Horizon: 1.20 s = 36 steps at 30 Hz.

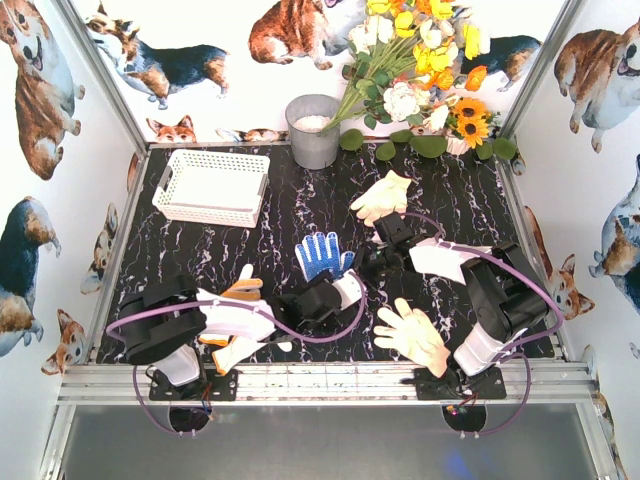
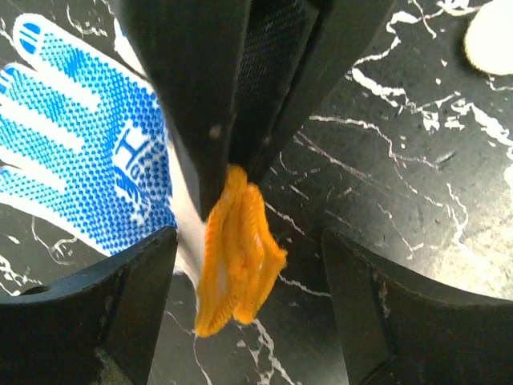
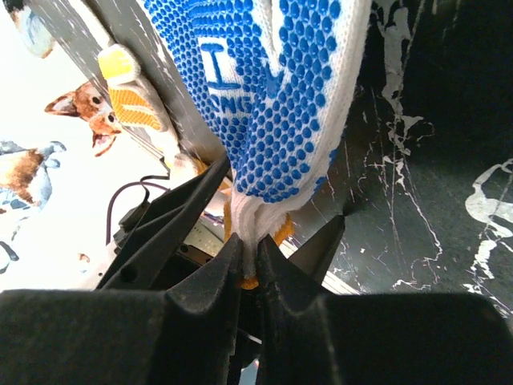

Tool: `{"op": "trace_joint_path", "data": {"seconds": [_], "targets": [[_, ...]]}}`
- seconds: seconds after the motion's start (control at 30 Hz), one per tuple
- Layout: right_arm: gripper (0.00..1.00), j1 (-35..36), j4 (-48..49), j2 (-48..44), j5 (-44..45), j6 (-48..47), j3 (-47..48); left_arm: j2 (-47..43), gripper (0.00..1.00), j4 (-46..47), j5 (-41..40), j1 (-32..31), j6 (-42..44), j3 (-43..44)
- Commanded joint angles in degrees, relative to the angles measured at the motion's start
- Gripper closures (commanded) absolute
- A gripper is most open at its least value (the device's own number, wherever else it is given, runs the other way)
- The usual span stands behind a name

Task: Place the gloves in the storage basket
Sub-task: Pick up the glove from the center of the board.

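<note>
Blue glove pinched at its orange cuff by the right gripper, the left still closing around it, apparently mid-handover; basket far-left.

- A grey bucket is set at the table's far edge.
- Flowers are leaned beside it.
- Corgi-printed walls are seen around.

Black marble-patterned table — carrying the white storage basket, grey bucket, flower bouquet, and scattered gloves — cream, peach-tan.
</note>
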Motion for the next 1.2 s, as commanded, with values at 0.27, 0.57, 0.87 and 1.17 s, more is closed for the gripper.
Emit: {"op": "trace_joint_path", "data": {"seconds": [0.27, 0.57, 0.87, 1.17], "targets": [[1.0, -1.1, 9.6, -1.2, -1.9, 6.8, -2.7, 3.7, 0.83, 0.9, -3.8, -0.7, 3.0, 3.3], [0.65, -1.5, 14.2, -3.9, 1.3, 9.6, -6.0, -0.9, 1.0, -1.6, -1.4, -0.1, -2.6, 2.5], [0.24, -1.5, 18.7, -6.5, 5.0, 12.4, -10.2, -4.0, 1.0, -4.1, 2.9, 0.7, -6.7, 2.5], [0.22, 0.0, 23.3, -2.5, 4.4, 12.6, -9.5, -4.7, 1.0, -6.1, 7.0, 0.7, -5.4, 3.4]]}}
